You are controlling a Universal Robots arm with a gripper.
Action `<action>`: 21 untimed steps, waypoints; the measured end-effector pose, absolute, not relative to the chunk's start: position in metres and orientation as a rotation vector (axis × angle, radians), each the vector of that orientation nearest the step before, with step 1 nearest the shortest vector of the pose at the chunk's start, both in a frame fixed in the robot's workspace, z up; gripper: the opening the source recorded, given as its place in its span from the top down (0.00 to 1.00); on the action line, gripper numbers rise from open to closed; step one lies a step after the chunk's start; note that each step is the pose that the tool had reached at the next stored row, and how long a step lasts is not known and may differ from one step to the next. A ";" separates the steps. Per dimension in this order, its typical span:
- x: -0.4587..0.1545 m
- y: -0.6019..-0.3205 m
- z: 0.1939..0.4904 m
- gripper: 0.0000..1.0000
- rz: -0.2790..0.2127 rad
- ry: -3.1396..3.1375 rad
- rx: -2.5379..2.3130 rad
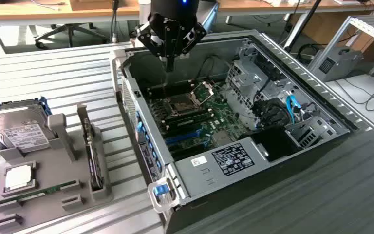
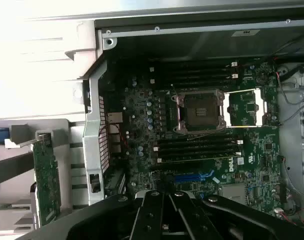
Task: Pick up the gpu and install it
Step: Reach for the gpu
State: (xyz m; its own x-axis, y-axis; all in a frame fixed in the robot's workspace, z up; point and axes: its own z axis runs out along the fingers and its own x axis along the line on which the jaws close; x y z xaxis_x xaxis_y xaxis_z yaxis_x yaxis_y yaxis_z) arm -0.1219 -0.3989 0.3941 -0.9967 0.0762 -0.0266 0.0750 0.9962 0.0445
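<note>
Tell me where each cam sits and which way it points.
Exterior view: mounted high off the arm, looking obliquely down at the open computer case and the parts tray on the exterior view's left; the gripper, jaws shut, hangs over the case's far end.
Wrist view: on the wrist, looking down into the case at the motherboard; the gripper's black linkage shows in the foreground.
Shared: the CPU socket and the gpu, standing edge-on in the tray.
</note>
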 end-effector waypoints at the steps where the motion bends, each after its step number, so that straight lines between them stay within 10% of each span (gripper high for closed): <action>1: -0.122 -0.399 0.394 0.89 0.068 3.110 0.118; 21: -0.136 -0.399 0.394 0.89 0.068 3.110 0.118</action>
